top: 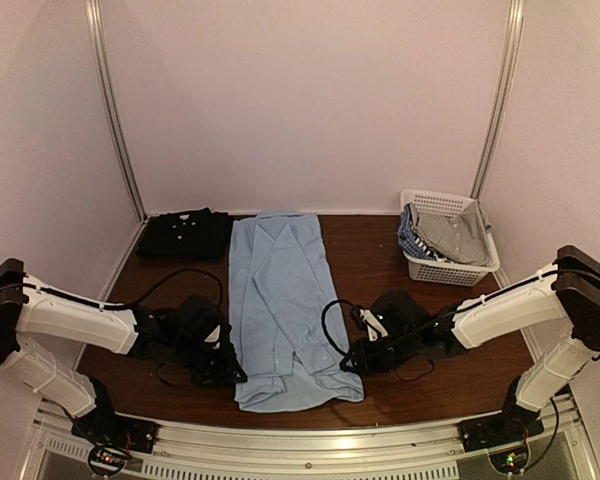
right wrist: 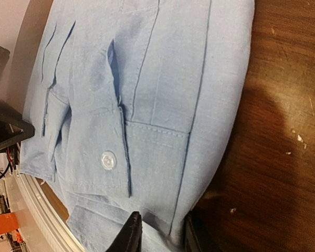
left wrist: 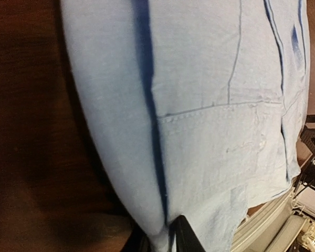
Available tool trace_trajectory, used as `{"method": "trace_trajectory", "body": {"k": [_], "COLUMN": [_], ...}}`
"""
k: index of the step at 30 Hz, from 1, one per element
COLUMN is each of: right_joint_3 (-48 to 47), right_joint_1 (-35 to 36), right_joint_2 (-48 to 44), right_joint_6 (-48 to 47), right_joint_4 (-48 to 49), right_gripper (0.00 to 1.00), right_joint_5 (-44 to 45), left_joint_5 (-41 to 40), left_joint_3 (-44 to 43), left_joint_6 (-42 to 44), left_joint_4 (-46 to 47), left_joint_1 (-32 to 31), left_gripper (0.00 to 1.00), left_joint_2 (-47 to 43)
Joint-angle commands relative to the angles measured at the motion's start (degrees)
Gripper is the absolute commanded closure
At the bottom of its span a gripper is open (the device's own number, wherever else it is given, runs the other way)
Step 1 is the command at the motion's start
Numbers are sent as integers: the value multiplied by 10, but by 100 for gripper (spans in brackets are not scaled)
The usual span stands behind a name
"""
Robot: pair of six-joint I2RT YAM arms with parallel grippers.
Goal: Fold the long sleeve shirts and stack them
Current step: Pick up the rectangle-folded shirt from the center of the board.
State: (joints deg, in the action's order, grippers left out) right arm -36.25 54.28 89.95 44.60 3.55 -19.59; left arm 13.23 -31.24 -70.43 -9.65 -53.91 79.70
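The light blue long sleeve shirt [top: 280,290] lies as a long narrow strip down the middle of the dark wooden table [top: 375,260], sleeves folded in. My left gripper [top: 228,368] is at its near left edge. In the left wrist view that gripper [left wrist: 163,239] is shut on a pinched fold of the blue cloth [left wrist: 210,105]. At the near right edge, my right gripper [top: 352,358] straddles the folded side by a buttoned cuff [right wrist: 109,160]; blue cloth [right wrist: 147,79] fills the gap of the right gripper [right wrist: 161,236]. The black long sleeve shirt [top: 185,235] lies folded at the back left.
A white lattice basket [top: 445,268] holding grey and patterned clothes stands at the back right. The table's metal front rail [top: 310,440] runs just past the shirt's near end. Pale walls enclose the back and both sides.
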Motion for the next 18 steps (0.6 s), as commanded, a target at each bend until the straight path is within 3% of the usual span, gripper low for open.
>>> {"method": "trace_trajectory", "body": {"k": [1, 3, 7, 14, 18], "right_joint_3": [-17, -22, -39, -103, -160], "right_joint_1": [5, 6, 6, 4, -15], "right_joint_2": [-13, -24, -43, -61, -31], "right_joint_6": [7, 8, 10, 4, 4], "right_joint_4": [-9, -12, -26, -74, -84], "right_gripper": [77, 85, 97, 100, 100], "right_joint_5": [-7, -12, -16, -2, 4], "left_joint_5": [28, 32, 39, 69, 111], "left_joint_3": [5, 0, -14, -29, -47], "left_joint_6": [-10, -9, -8, -14, -3], "left_joint_4": [40, 34, 12, 7, 26], "left_joint_1": [-4, -4, -3, 33, 107], "left_gripper": [95, 100, 100, 100, 100], "left_joint_2": [-11, -24, -47, -99, -100]}}
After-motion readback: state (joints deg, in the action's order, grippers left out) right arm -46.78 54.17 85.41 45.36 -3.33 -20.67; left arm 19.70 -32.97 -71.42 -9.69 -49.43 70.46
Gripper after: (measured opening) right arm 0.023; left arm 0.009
